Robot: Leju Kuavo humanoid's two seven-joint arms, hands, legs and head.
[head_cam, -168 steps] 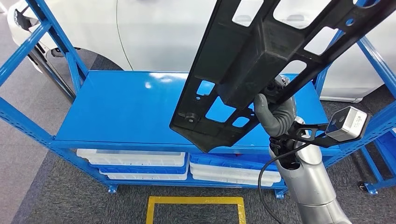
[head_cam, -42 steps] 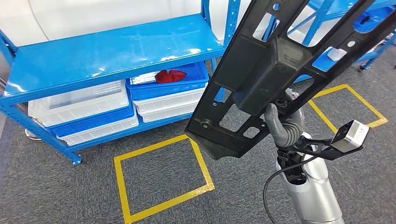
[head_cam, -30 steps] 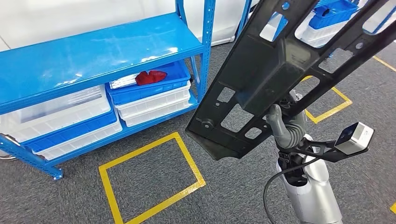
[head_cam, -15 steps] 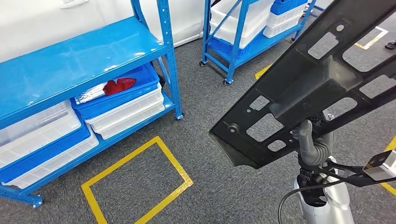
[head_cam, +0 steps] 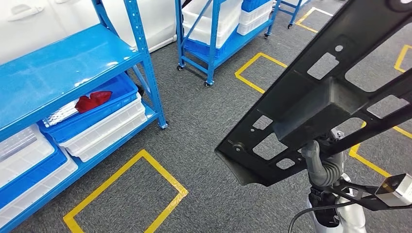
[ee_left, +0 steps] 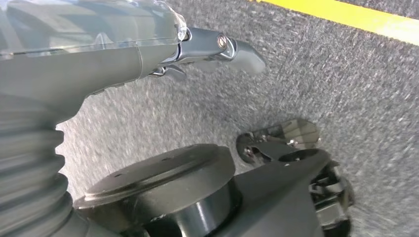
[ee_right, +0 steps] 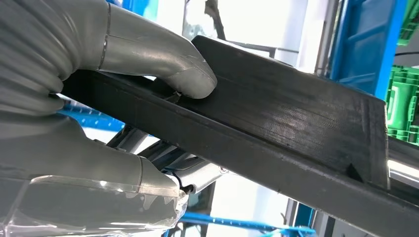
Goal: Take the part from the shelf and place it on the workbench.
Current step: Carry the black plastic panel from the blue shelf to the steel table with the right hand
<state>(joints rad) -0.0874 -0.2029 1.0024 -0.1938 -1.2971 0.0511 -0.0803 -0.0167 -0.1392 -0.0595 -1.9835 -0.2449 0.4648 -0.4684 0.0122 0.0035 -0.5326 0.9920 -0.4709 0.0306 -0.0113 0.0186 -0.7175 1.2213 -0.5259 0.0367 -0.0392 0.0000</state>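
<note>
A: Head view, item one: long black moulded plastic panel (head_cam: 320, 97) with rectangular cut-outs and a raised box section, carried aloft over the grey carpeted floor (head_cam: 204, 121), slanting up out of the picture. We hold it at one point, the right hand (head_cam: 324, 165) under the box section.

B: Handling, as we judge it?

A: Stiff, no sag along its length. Probably light for its bulk, being thin-walled and full of openings, but long, so it will lever hard against a single grip. Matt surface, not notably slippery. Thin ribs near the cut-outs look the likeliest to crack if knocked. Best hold: the thick box section near the middle, where we have it.

B: Right wrist view adds?

A: The grip itself. The thumb (ee_right: 163, 64) presses on one face of a black edge, the fingers (ee_right: 99, 168) curl against the other side: a firm pinch on the panel.

B: Left wrist view?

A: Left hand (ee_left: 148, 54) hanging over carpet, holding nothing; its fingers are spread open.

B: Other entries, head view?

A: Blue steel shelf (head_cam: 63, 73), white and blue bins below, yellow floor-tape squares (head_cam: 126, 194). No desk listed yet.
</note>
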